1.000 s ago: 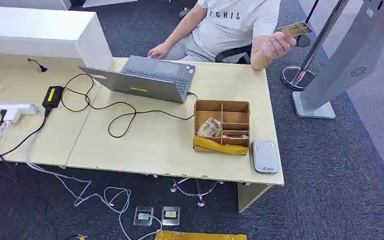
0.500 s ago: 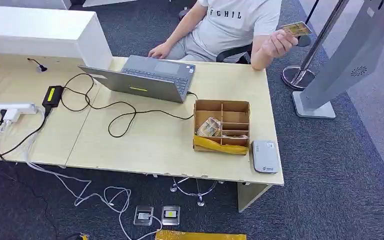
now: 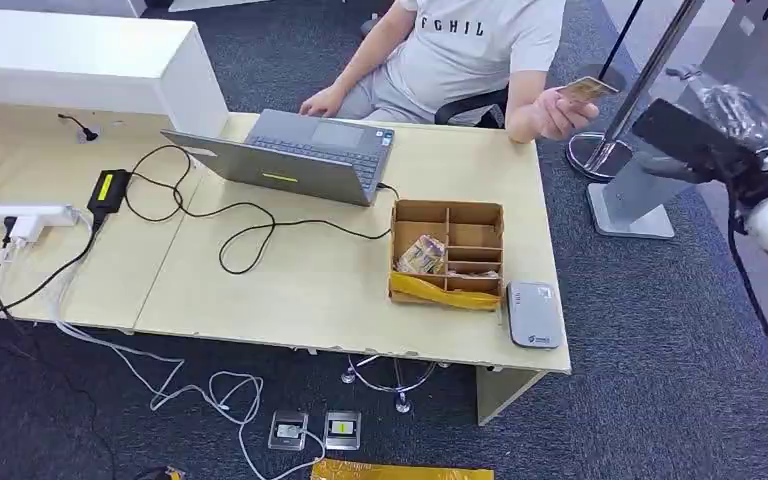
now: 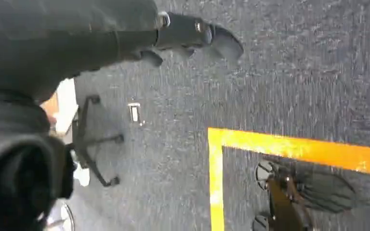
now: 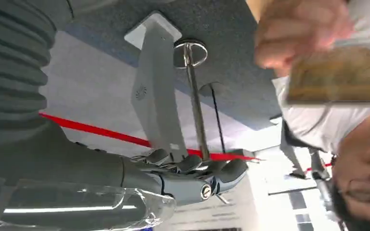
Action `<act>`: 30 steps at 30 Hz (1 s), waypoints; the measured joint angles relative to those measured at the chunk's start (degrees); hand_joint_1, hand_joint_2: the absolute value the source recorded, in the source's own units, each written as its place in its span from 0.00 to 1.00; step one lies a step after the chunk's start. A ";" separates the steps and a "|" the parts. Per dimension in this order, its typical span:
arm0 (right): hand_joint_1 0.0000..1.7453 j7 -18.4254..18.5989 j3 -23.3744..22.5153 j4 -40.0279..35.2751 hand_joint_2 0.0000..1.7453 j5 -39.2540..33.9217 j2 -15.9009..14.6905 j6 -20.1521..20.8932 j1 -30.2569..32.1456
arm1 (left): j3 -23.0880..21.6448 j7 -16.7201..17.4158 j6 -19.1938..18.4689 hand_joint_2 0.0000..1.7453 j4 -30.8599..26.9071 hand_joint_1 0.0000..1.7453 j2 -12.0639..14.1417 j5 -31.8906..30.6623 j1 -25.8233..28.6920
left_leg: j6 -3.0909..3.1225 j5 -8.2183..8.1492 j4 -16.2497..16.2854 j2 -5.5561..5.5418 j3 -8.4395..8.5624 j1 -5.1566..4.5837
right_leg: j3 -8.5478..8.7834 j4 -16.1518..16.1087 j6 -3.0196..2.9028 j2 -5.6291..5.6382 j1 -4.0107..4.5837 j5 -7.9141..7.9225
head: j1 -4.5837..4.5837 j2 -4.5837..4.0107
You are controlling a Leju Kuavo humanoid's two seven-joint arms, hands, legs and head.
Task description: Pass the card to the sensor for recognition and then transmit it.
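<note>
Presently, your right hand (image 5: 192,180) is raised in the air with its fingers (image 5: 221,169) stretched out, slightly apart and holding nothing; in the head view it (image 3: 695,135) is a dark shape at the right, beyond the desk's far right corner and apart from the card. Your left hand (image 4: 192,33) hangs over dark carpet, fingers extended and empty. Item, card (image 3: 585,89): yellowish, pinched in the raised hand (image 3: 555,108) of a person seated behind the desk (image 3: 290,290); in the right wrist view the card (image 5: 339,77) is blurred and close to the camera. Item, sensor (image 3: 533,313): a flat grey-white unit lying at the desk's near right corner, just beside a cardboard box (image 3: 447,253) with compartments, some holding small items. Item, laptop (image 3: 290,160): open, facing the person, with a black cable (image 3: 230,215) looping across the desktop to a power brick (image 3: 107,191). Item, grey stand (image 3: 660,150): on the carpet right of the desk, next to a chrome post base (image 3: 600,152).
</note>
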 joint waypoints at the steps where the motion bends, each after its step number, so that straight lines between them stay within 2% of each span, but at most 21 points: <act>1: 0.00 -0.50 0.48 0.39 1.00 1.54 0.82 -0.89 0.52 | -0.04 0.00 0.02 0.00 0.00 0.00 -0.06 0.00 0.00 | 0.00 0.00 0.00 0.00 -0.01 0.00 | 0.00 0.00 0.00 -0.01 0.00 0.00 | 0.00 0.00; 5: 0.00 -2.86 1.81 3.73 1.00 4.80 3.97 -4.78 1.54 | -0.76 0.00 0.39 0.00 0.00 0.00 -0.26 0.35 0.00 | 0.00 0.00 0.00 0.02 -0.01 0.00 | -0.01 0.00 0.00 0.03 0.01 0.00 | -0.02 0.02; 10: 0.00 -4.63 2.93 8.39 1.00 6.18 7.49 -6.90 2.13 | -1.46 -0.04 0.52 0.00 0.00 0.00 -0.55 1.07 -0.12 | -0.01 0.01 0.01 0.01 0.02 0.04 | -0.06 0.00 0.00 0.02 0.04 0.00 | 0.00 0.00; 13: 0.00 -4.61 3.01 10.38 1.00 6.86 9.09 -7.34 2.44 | -1.51 0.68 3.13 0.00 -0.09 0.00 -1.60 1.22 -2.17 | -0.01 0.02 0.02 -0.01 -0.02 0.03 | -0.09 0.00 0.00 -0.01 0.04 0.01 | 0.02 0.00; 14: 0.89 -4.39 3.04 11.04 1.00 6.92 9.79 -7.38 2.50 | -1.53 1.62 4.22 0.00 -0.22 0.00 -2.12 1.07 -3.25 | -0.02 0.02 0.02 -0.01 -0.02 0.03 | -0.07 0.00 0.00 0.00 0.04 0.02 | -0.04 0.02; 15: 1.00 -4.07 3.04 11.56 1.00 6.92 10.38 -7.45 2.62 | -1.55 2.32 4.83 0.00 -0.37 0.00 -2.47 0.70 -4.27 | -0.04 0.04 0.02 0.00 -0.01 0.04 | -0.06 0.00 0.01 0.00 0.04 0.03 | 0.00 0.00; 20: 1.00 -3.12 2.77 12.48 1.00 6.38 11.39 -8.08 3.50 | -1.79 2.49 4.96 0.00 -0.74 0.00 -3.78 -0.42 -6.13 | -0.05 0.03 0.03 0.14 0.02 0.03 | -0.04 0.00 0.02 0.17 0.04 0.04 | 0.00 0.00; 30: 1.00 -2.12 1.85 12.83 1.00 6.16 11.89 -8.02 3.77 | -1.99 2.10 4.85 0.00 -0.74 0.00 -4.28 -1.75 -6.11 | -0.08 0.00 0.03 0.17 0.02 0.06 | -0.11 -0.01 0.01 0.26 0.06 0.04 | 0.00 0.00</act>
